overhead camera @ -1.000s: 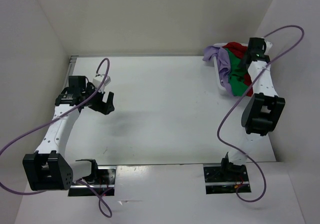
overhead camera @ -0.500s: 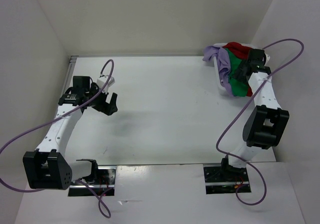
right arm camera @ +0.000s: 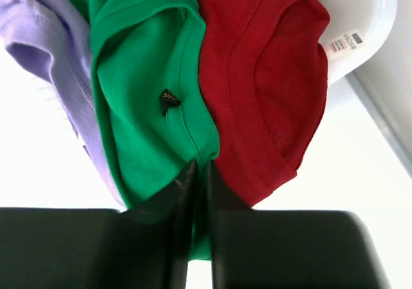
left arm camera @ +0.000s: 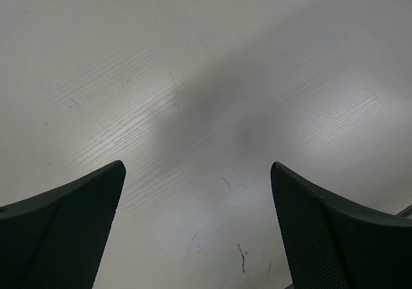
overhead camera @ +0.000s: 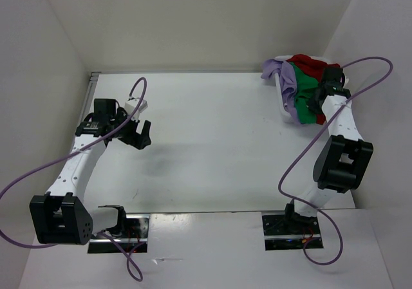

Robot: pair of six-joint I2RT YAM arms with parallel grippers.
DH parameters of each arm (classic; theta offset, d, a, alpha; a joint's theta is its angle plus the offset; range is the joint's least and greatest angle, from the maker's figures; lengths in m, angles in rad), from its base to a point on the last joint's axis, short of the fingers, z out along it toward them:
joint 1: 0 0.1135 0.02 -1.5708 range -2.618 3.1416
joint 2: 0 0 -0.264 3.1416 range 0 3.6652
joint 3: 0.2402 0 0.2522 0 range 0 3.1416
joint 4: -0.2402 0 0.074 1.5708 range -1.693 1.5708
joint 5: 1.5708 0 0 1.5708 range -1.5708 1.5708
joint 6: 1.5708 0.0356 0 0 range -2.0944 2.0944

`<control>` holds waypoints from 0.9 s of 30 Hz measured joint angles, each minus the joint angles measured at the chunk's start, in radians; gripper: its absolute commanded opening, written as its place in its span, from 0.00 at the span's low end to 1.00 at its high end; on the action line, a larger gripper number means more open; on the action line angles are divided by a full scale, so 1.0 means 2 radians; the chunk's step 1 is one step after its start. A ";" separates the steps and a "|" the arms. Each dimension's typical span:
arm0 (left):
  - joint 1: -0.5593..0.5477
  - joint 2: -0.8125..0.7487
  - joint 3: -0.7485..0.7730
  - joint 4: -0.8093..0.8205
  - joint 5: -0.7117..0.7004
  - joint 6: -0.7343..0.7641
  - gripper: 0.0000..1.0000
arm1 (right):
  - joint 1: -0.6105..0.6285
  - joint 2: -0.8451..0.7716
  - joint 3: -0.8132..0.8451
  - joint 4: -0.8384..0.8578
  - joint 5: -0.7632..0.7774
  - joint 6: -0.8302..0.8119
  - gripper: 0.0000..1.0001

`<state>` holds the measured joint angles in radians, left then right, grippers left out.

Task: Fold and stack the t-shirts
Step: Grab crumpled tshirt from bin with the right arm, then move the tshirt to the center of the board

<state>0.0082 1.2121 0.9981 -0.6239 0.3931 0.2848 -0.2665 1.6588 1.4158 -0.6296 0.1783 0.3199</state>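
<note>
Three t-shirts hang in a heap over a white basket (overhead camera: 280, 94) at the far right of the table: a green t-shirt (overhead camera: 306, 93) (right arm camera: 145, 109), a dark red t-shirt (overhead camera: 308, 64) (right arm camera: 257, 89) and a lavender t-shirt (overhead camera: 289, 89) (right arm camera: 45, 57). My right gripper (overhead camera: 318, 100) (right arm camera: 200, 167) is shut on the collar edge of the green t-shirt, next to the red one. My left gripper (overhead camera: 137, 133) (left arm camera: 198, 173) hovers open over bare table at the left, holding nothing.
White walls enclose the table on the left, back and right. A white basket rim with a paper label (right arm camera: 347, 41) shows behind the red shirt. Purple cables (overhead camera: 367, 62) loop from both arms.
My right gripper came down onto the shirt pile and its jaws closed on the green shirt's edge. The left arm shifted slightly a second ago, then stayed put.
</note>
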 measured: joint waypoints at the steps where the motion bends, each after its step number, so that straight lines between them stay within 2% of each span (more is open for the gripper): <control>1: 0.000 0.000 0.000 0.000 0.000 0.000 1.00 | 0.000 0.000 0.000 0.000 0.000 0.001 0.00; 7: 0.000 -0.003 0.000 0.000 -0.001 0.000 1.00 | 0.000 0.000 0.024 -0.007 -0.014 0.002 0.00; 12: 0.000 -0.005 0.001 -0.001 -0.003 0.000 1.00 | 0.008 0.000 0.122 -0.019 -0.015 -0.002 0.00; 19: 0.001 -0.005 0.037 0.000 -0.015 0.000 1.00 | 0.097 -0.024 0.314 -0.027 0.100 -0.032 0.00; 21: 0.001 -0.005 0.047 0.000 -0.017 0.000 1.00 | 0.105 -0.036 0.353 -0.027 0.120 -0.038 0.00; 27: 0.001 -0.008 0.055 -0.001 -0.020 0.000 1.00 | 0.098 -0.067 0.400 -0.026 0.154 -0.042 0.00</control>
<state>0.0105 1.1969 1.1072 -0.6250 0.3538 0.2848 -0.0700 1.5253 2.2158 -0.6807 0.4858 0.2356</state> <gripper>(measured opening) 1.001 0.015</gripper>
